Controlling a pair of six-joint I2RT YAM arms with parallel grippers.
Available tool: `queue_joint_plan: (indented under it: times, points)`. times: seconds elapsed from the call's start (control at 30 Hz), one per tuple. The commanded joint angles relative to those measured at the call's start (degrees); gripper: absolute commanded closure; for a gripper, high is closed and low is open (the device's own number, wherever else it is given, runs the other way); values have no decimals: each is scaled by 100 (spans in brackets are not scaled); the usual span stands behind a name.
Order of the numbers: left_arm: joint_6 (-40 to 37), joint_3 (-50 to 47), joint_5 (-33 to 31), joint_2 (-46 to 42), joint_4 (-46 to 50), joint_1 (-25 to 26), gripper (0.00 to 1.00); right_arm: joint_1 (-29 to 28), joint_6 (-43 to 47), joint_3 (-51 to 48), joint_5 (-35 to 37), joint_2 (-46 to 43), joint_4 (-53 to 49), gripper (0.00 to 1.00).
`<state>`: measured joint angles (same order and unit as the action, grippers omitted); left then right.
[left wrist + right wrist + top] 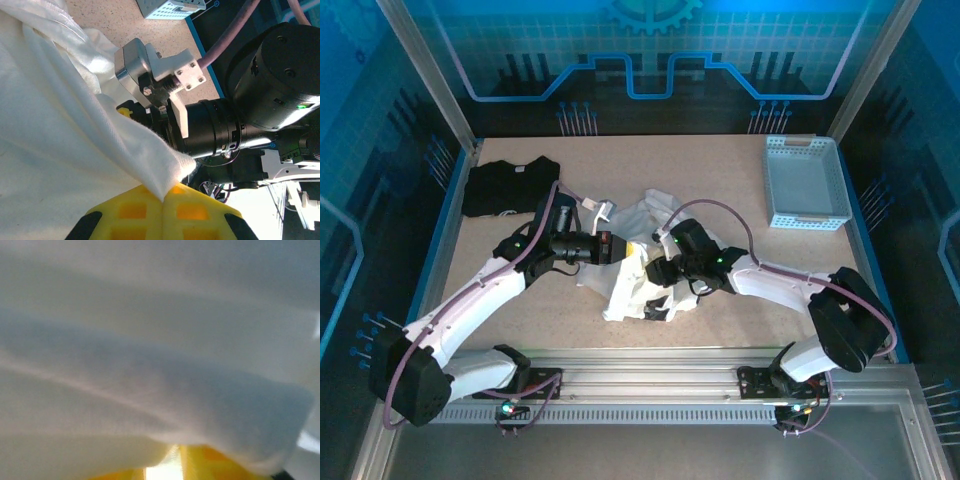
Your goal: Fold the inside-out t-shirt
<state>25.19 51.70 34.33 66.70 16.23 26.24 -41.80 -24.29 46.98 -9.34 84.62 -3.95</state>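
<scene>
The inside-out t-shirt (628, 288) is white, thin and soft. It sits bunched in a crumpled heap at the middle of the bench (740, 200), with loose folds trailing toward 7 o'clock and a narrow strip reaching toward 11 o'clock.

T-shirt (628, 288) centre, folded shirt (506, 186) behind left, basket (807, 186) behind right

The inside-out t-shirt (625, 288) is white, with a black print near its front edge, and the folded t-shirt (508, 185) is black. Surface (720, 170) is beige with fine speckles, and the basket (805, 180) is pale blue with rows of little holes. The left fingers (135, 215) are bright yellow with a waffle grid.
</scene>
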Motion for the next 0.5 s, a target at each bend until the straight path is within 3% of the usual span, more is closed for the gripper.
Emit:
queue_joint_plan:
  times: [0.0, 0.13, 0.33, 0.47]
  points:
    - [-40, 90, -9, -43, 51, -31, 100, 93, 23, 145, -187, -54, 192, 86]
    - [-91, 151, -482, -16, 323, -37, 100, 157, 246, 119, -405, -438, -250, 93]
    - [-161, 156, -1705, 119, 652, -36, 100, 467, 714, 238, -1602, -1113, -1195, 94]
    - [-125, 121, -2227, 282, 496, -31, 100, 641, 757, 268, -2391, -1338, -1302, 94]
